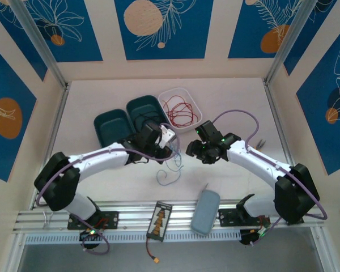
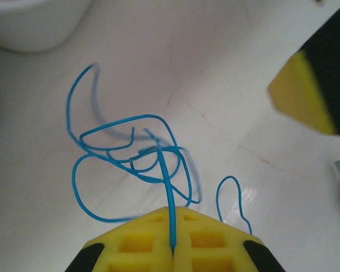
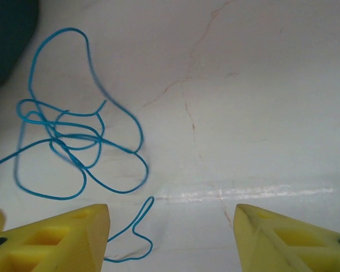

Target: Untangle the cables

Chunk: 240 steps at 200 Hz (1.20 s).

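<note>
White table (image 1: 238, 181) inside a booth, cream walls with blue panels carrying leaf line-art and orange discs. An aluminium rail (image 1: 62, 218) runs along the near edge, with both arm bases bolted to it.

Far side of the table, left of centre: two dark teal trays side by side and touching, the left one (image 1: 110, 126) and the right one (image 1: 144, 110). A white tray (image 1: 179, 90) sits just to the right of them. It holds a loose heap of red wires (image 1: 178, 111).

Blue cable (image 1: 169, 170) (image 2: 168, 192) (image 3: 68, 136): one thin strand, tangled in several overlapping loops, lying on bare table near the middle, nearer than the trays and between the two grippers. One end trails in a small separate loop toward the near edge.

Left gripper (image 1: 171, 147) (image 2: 173, 226) reaches in from the left, over the far end of the tangle. Its yellow pads are closed together, pinching one strand of the blue cable that runs straight out of the seam into the knot.

Right gripper (image 1: 195, 148) (image 3: 170, 212) is just to the right of the left one. Its jaws are spread wide, with part of the trailing blue loop showing between them. In the right wrist view the trailing loop lies close by its left finger (image 3: 62, 238); cannot tell if they touch.

Near edge, on or by the rail: a grey pouch-like case (image 1: 205, 211) at centre-right. A small black board with orange marks (image 1: 160, 220) sits left of it. A short wire with a yellow plug (image 1: 154, 259) hangs below that.
</note>
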Motion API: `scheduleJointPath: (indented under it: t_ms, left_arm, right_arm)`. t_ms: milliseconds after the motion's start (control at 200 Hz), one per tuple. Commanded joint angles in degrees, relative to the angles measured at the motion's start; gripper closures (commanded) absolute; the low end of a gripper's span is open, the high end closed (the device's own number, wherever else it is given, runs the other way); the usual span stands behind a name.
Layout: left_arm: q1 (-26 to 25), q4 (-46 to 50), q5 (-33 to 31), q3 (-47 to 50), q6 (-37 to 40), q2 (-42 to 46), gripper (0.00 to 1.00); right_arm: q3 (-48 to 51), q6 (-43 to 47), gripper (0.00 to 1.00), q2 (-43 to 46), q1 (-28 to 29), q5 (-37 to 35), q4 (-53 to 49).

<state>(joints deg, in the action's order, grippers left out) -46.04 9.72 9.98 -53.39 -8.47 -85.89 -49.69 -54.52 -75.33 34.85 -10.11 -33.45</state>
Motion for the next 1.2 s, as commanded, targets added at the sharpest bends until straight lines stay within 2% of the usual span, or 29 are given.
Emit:
scheduleJointPath:
  t_ms: [0, 185, 475, 835, 925, 1015, 1196]
  left_arm:
    - [-0.2, 2.8, -0.4, 0.5, 0.7, 2.8, 1.0]
    - [-0.3, 4.3, 0.1, 0.1, 1.8, 6.3, 1.0]
    - [-0.2, 4.4, 3.5, -1.1, 2.5, 6.4, 1.0]
    - [-0.3, 2.7, 3.5, -1.3, 2.8, 6.9, 1.0]
    - [-0.3, 2.8, 3.6, -1.7, 3.5, 7.7, 1.0]
    - [-0.3, 2.3, 4.1, -1.9, 4.3, 9.2, 1.0]
    - [-0.3, 3.3, 2.2, -2.6, 6.3, 12.5, 1.0]
  right_arm:
    - [-0.4, 0.7, 0.4, -0.3, -0.1, 2.5, 2.0]
    - [1.4, 1.8, 0.42, 0.4, 0.0, 4.9, 7.5]
    - [4.0, 1.5, 0.43, -1.0, 0.2, 9.0, 16.7]
    - [3.3, 0.6, 0.42, -9.4, 0.8, 12.3, 21.4]
    - [2.3, 0.4, 0.43, -11.2, 0.6, 11.3, 20.6]
    - [1.2, 0.0, 0.47, -12.7, -0.2, 10.2, 18.9]
    - [1.2, -1.6, 0.7, -12.6, -2.6, 6.6, 15.6]
